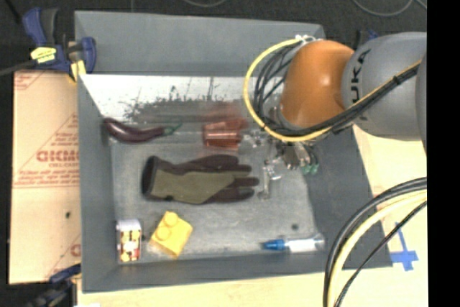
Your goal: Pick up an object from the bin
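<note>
My gripper hangs below the orange wrist cover, right of the bin's middle. It sits at the fingertip end of a dark olive and maroon glove that lies flat across the bin's centre. A reddish-brown translucent cup lies on its side just up and left of the gripper, near the back wall. Whether the gripper touches the glove is not clear.
A purple toy eggplant lies at the back left. A yellow block and a small white and red box sit at the front left. A blue and white marker lies along the front right edge.
</note>
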`<state>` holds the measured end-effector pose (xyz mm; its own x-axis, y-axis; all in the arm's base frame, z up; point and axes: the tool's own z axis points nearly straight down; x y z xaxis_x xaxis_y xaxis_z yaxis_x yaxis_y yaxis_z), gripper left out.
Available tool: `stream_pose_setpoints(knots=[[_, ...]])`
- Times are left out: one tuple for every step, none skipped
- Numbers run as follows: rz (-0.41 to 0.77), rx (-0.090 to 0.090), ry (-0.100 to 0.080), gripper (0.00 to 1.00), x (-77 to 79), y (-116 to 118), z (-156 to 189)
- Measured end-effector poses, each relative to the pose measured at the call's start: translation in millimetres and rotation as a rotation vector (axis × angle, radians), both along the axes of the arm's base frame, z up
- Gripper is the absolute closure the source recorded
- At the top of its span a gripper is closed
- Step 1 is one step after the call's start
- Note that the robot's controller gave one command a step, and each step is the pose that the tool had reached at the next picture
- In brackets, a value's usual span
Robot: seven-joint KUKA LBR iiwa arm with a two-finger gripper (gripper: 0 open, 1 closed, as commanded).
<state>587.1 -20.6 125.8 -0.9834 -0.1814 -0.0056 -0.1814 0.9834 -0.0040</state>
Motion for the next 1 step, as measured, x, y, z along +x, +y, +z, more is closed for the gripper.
stream_pose_setpoints(knots=[[0.028, -0.001, -0.004, 0.0, -7.1, 13.9, -25.2]])
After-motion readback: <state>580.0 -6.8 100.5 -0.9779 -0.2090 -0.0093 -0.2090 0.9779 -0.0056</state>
